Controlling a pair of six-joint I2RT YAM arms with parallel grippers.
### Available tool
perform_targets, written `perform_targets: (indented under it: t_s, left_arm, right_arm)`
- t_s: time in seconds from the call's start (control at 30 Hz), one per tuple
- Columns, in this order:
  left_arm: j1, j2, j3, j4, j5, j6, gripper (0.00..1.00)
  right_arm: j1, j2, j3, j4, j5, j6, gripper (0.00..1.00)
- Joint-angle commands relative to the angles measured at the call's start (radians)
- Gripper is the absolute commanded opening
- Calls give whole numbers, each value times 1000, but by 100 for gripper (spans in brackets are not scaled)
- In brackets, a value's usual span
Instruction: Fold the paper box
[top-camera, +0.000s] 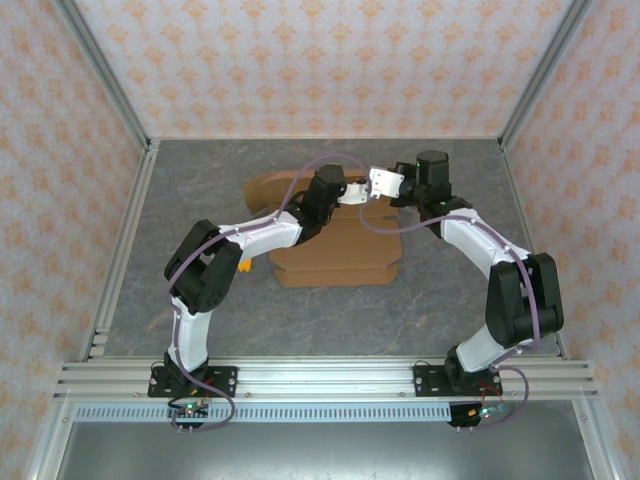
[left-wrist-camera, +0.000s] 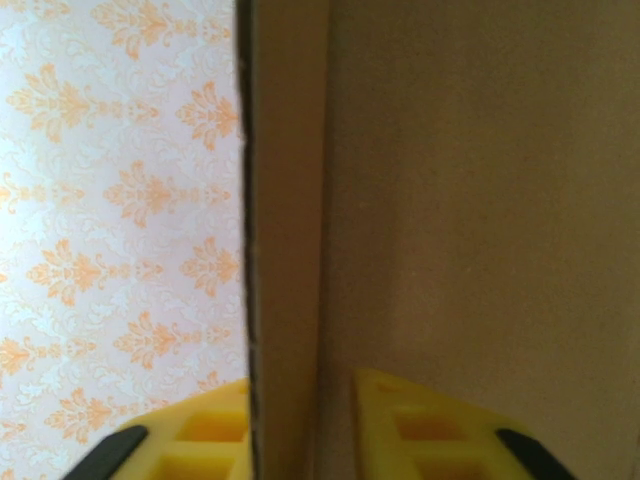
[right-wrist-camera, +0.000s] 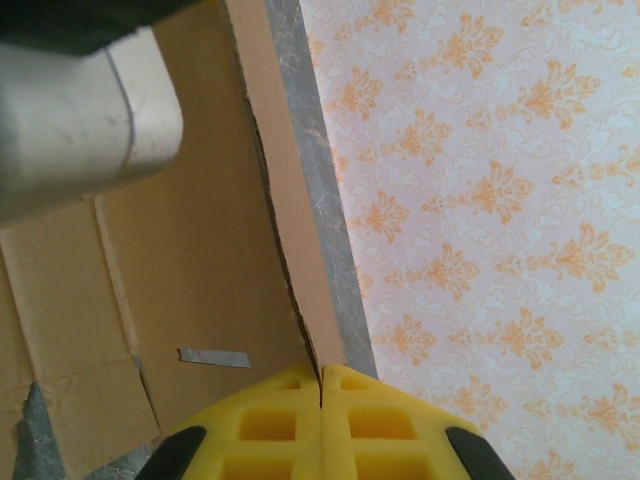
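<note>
Paper box (top-camera: 335, 262) lies mid table (top-camera: 214, 331), part folded. Both grippers sit at its 12 o'clock edge, close together.

Right gripper (right-wrist-camera: 321, 370): fingers pressed tight, pinching thin flap edge.

Left gripper (left-wrist-camera: 303, 380): one finger each side of flap. Not squeezing.

What could go wrong, my guess:
- Arms pull apart, flap rips.
- Right grip sits very near edge, flap may slip out.
- Push too hard, box slides or wall bends wrong way.
- Grippers so close, may bump each other.
</note>
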Motion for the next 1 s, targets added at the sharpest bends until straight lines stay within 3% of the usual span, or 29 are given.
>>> perform_targets:
  t_s: [0.0, 0.1, 0.2, 0.27, 0.5, 0.63, 0.8, 0.97]
  left_arm:
    - [6, -110, -18, -39, 36, -49, 29]
    - [16, -153, -29, -81, 60, -78, 38]
    - [25, -190, -29, -137, 78, -127, 55]
    - [36, -210, -34, -166, 83, -158, 61]
    - [118, -318, -118, -194, 68, -290, 63]
    - [198, -462, -195, -252, 106, -515, 63]
    - [330, -595, -291, -314, 343, -928, 62]
    - [349, -569, -282, -363, 480, -921, 62]
  right_arm:
    - [3, 9, 19, -34, 35, -23, 0]
    - [3, 8, 14, -33, 51, -32, 0]
    - [3, 8, -1, -17, 62, -37, 0]
    - [3, 7, -16, 2, 67, -36, 0]
    - [3, 8, -39, 49, 74, -45, 0]
    - [3, 8, -65, 97, 86, -59, 0]
    - [5, 16, -100, 172, 99, -87, 0]
    - [7, 22, -113, 194, 106, -120, 0]
